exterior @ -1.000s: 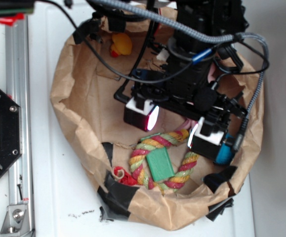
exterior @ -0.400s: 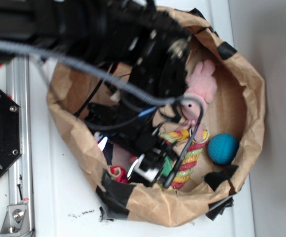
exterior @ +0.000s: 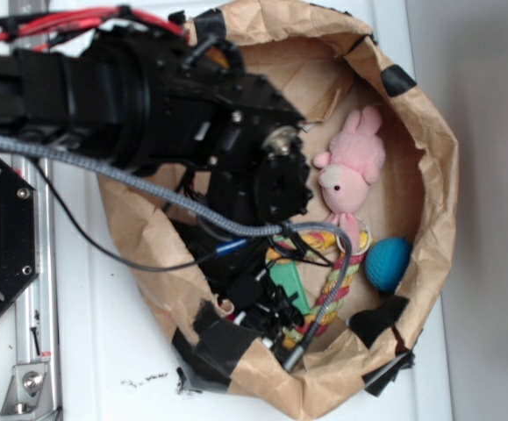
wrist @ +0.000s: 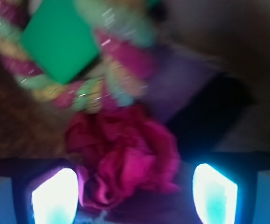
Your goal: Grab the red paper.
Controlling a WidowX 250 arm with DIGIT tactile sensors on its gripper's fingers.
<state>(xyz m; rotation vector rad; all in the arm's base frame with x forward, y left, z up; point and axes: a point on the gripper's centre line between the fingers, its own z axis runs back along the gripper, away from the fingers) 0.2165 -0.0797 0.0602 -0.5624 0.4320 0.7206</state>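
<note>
Red paper point(wrist: 125, 156) btwn open hand point(wrist: 134, 193) fingers, arm reaching down.

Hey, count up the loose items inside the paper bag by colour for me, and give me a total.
Red: 1, the red paper
Green: 1, the green block
Pink: 1, the plush bunny
Blue: 1, the ball
Multicoloured: 1, the rope ring
Total: 5; more may be hidden under the arm.

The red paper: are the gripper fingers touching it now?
Cannot tell. In the blurred wrist view the red paper sits between the two lit fingers, overlapping the left one, with dark space toward the right. The exterior view hides it.
</note>
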